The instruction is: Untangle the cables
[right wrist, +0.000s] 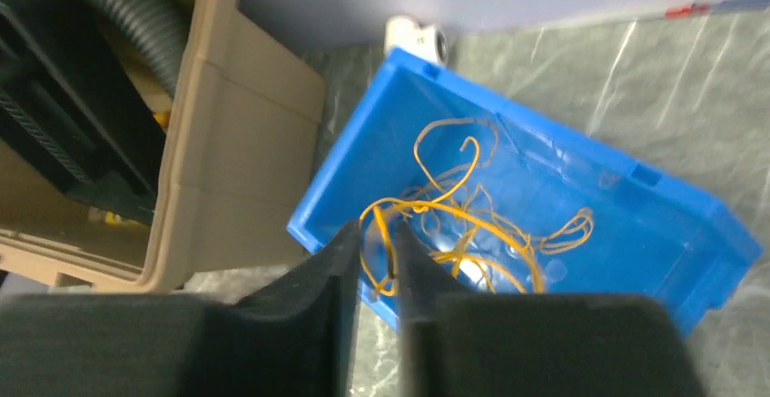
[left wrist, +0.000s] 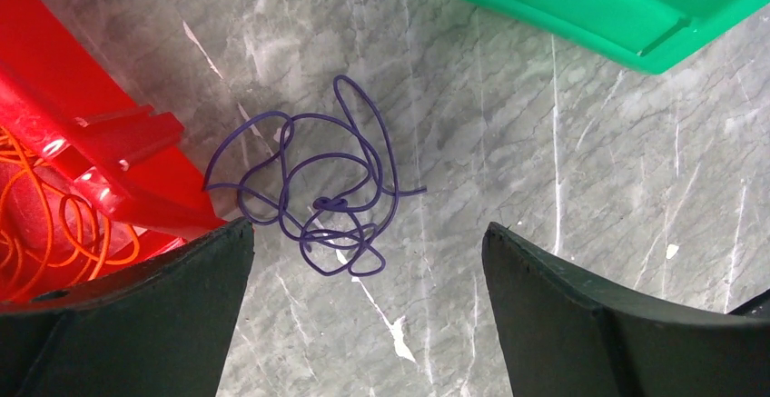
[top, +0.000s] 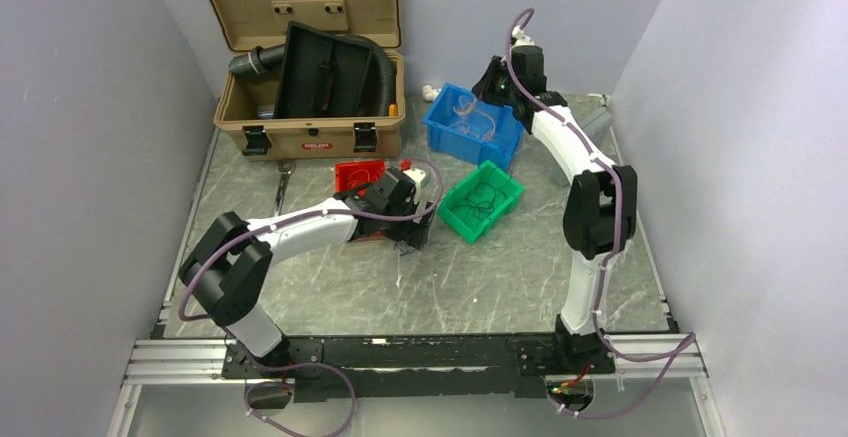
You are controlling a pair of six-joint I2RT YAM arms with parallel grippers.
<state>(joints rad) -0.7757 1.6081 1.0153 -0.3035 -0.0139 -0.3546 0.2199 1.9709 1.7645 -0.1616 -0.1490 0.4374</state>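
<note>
**Beside the green bin: three cable tangles and two grippers**

Nearer than the green bin (left wrist: 563,6) and to its left, the left gripper (left wrist: 368,233) hangs over the marble-patterned table (left wrist: 590,188). Its jaws are spread wide and hold nothing. Directly beneath the gap lies a purple cable (left wrist: 318,197), a thin wire knotted into loose loops. It rests flat on the table, apart from both dark fingers (left wrist: 545,306).

Left of the green bin, the red bin (left wrist: 54,97) sits just beside the purple cable and contains orange cables (left wrist: 45,224). Dark wire loops (top: 480,197) lie inside the green bin itself.

Beyond the green bin stands the blue bin (right wrist: 636,224), with yellow cables (right wrist: 454,224) piled inside. The right gripper (right wrist: 377,231) is poised over this bin's far edge. Its jaws are drawn to a narrow slit, and one yellow strand is caught in that slit.

Farther back, left of the green bin, an open tan case (top: 300,142) holds a black corrugated hose (top: 385,67). The case stands against the rear wall.
</note>
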